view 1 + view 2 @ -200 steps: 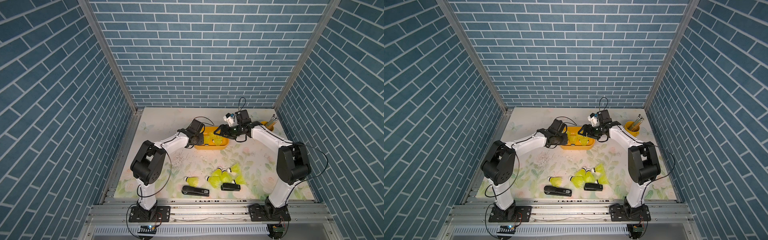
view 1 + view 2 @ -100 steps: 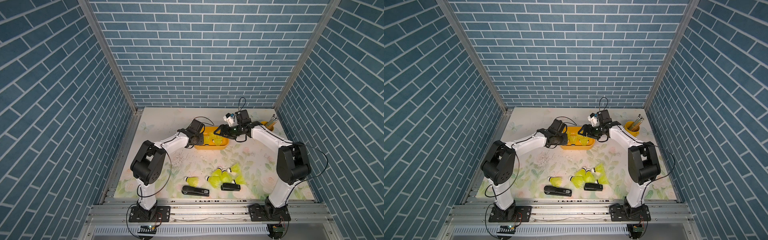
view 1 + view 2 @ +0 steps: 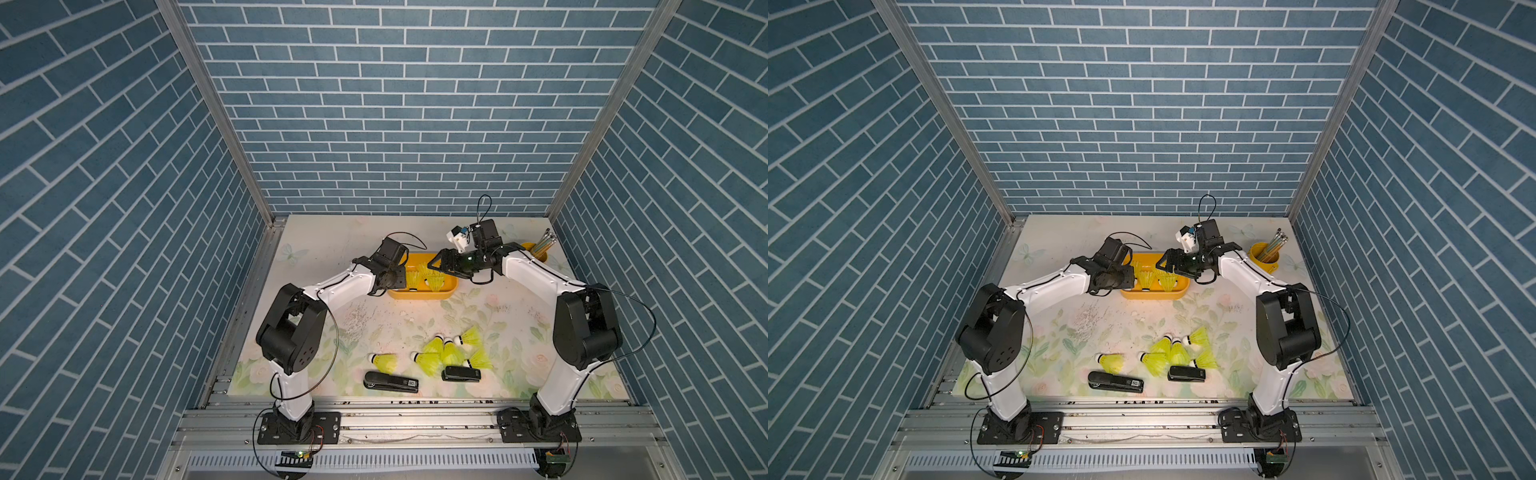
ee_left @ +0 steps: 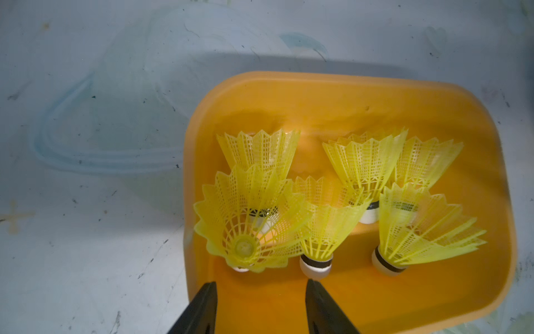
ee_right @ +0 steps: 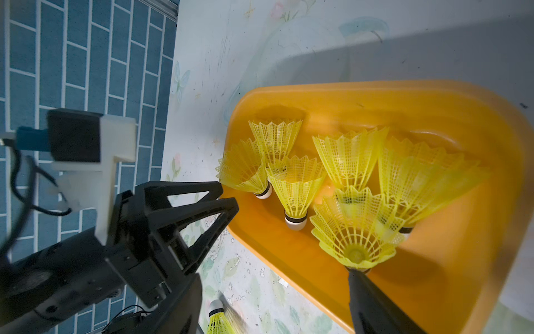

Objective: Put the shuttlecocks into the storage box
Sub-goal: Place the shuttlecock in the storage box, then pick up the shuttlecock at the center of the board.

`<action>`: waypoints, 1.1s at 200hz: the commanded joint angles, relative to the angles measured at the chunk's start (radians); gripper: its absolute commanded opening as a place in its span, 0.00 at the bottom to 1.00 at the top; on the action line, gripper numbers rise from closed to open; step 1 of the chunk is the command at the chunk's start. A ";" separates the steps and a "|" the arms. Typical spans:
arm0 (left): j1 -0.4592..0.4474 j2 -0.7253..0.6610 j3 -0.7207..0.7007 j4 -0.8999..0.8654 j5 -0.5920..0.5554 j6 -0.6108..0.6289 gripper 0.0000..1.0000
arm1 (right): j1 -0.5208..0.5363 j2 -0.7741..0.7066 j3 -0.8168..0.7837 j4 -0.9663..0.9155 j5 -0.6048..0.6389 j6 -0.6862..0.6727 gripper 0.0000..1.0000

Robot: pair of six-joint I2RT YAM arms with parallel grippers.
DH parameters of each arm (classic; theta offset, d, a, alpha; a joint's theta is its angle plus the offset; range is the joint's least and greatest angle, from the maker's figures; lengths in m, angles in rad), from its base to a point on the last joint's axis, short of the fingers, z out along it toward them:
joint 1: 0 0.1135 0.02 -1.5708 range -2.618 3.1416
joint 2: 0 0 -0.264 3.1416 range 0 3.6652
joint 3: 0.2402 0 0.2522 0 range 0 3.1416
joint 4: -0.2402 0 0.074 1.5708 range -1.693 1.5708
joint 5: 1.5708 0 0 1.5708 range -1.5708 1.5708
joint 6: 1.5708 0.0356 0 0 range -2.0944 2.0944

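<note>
The yellow-orange storage box [image 3: 419,295] sits at the table's far middle and holds several neon yellow shuttlecocks [image 4: 358,162] standing or leaning on their white tips. My left gripper [image 4: 258,284] hovers over the box's left end, open and holding nothing; one shuttlecock [image 4: 248,225] lies just ahead of its fingers. My right gripper [image 5: 274,274] is open over the box's right end, straddling the front rim [image 5: 289,260]. A shuttlecock [image 5: 355,231] rests against one fingertip. Several more shuttlecocks [image 3: 440,353] lie near the table's front, in both top views.
Two black staplers [image 3: 390,381] [image 3: 460,374] lie beside the loose shuttlecocks at the front. A small yellow cup of pencils [image 3: 538,251] stands at the far right. Brick walls close three sides, and a metal rail [image 3: 415,419] runs along the front.
My left gripper's jaws have opened over the box, and the shuttlecock now lies free ahead of them. Both arms have stayed almost in place.
</note>
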 commanded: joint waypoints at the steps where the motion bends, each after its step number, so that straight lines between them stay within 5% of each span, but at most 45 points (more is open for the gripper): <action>1: 0.001 -0.053 -0.024 -0.014 -0.028 -0.004 0.58 | -0.001 -0.025 0.009 0.000 0.016 -0.014 0.82; 97: 0.002 -0.128 -0.036 -0.006 -0.054 0.035 0.67 | 0.004 -0.126 -0.052 0.008 0.095 0.026 0.81; 220: 0.002 -0.373 -0.237 0.076 0.068 0.387 0.69 | 0.148 -0.390 -0.250 -0.110 0.390 0.029 0.67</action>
